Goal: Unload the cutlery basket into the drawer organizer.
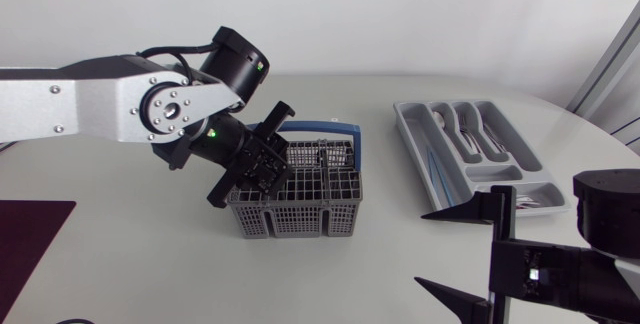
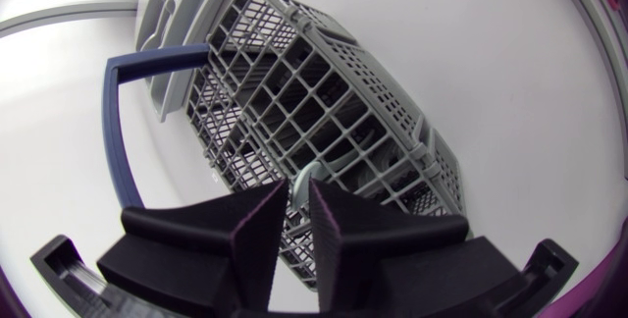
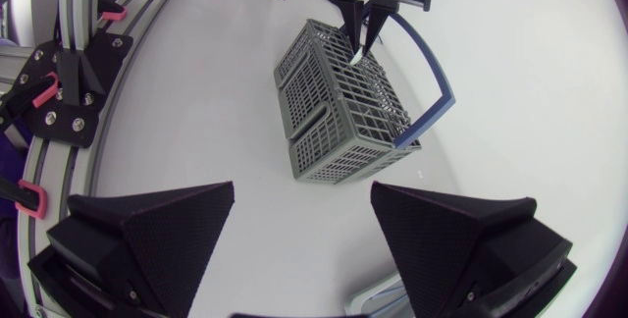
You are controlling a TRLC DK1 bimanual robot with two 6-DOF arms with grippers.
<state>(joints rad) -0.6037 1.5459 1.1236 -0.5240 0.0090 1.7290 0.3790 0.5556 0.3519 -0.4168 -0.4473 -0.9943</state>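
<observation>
While right gripper [image 3: 302, 188] is held wide open, a cutlery piece [image 2: 316, 171] standing in the basket [image 1: 300, 219] is pinched by left gripper [image 2: 299, 188]; organizer [image 1: 405, 124] lies to its right.

Left tool [image 2: 299, 186] pinched together, right tool [image 3: 302, 188] spread wide.

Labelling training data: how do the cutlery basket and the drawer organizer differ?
The cutlery basket is dark grey mesh, tall, with a blue handle; the drawer organizer is pale, solid-walled, shallow, handleless. The organizer shows cutlery lying flat; the basket's contents are mostly hidden. Both are divided into compartments.
</observation>
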